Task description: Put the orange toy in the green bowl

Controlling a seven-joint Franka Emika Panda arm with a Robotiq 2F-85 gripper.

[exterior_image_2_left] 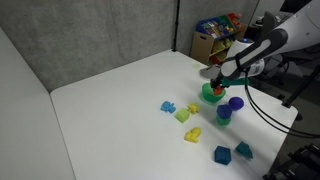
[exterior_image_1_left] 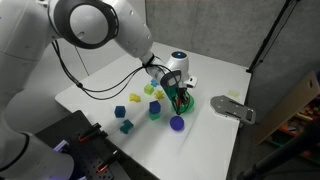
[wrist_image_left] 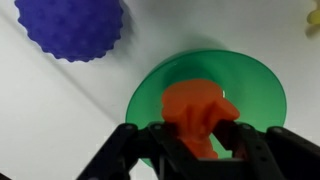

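Observation:
In the wrist view the orange toy [wrist_image_left: 199, 112] is held between my gripper's [wrist_image_left: 197, 135] black fingers, directly over the green bowl [wrist_image_left: 250, 85]. The gripper is shut on the toy. In both exterior views the gripper [exterior_image_1_left: 178, 92] [exterior_image_2_left: 213, 82] hangs just above the green bowl [exterior_image_1_left: 187, 103] [exterior_image_2_left: 211, 97] on the white table. The toy shows only as a small orange spot [exterior_image_2_left: 213, 87] at the fingertips. Whether the toy touches the bowl floor is not clear.
A purple spiky ball [wrist_image_left: 72, 27] [exterior_image_1_left: 177, 123] [exterior_image_2_left: 236, 102] lies close beside the bowl. Yellow blocks [exterior_image_2_left: 183, 115], a green block [exterior_image_1_left: 156, 111] and blue blocks [exterior_image_1_left: 121, 112] [exterior_image_2_left: 222, 154] are scattered on the white table [exterior_image_1_left: 110, 75]. A grey flat object [exterior_image_1_left: 232, 109] lies at the table's edge.

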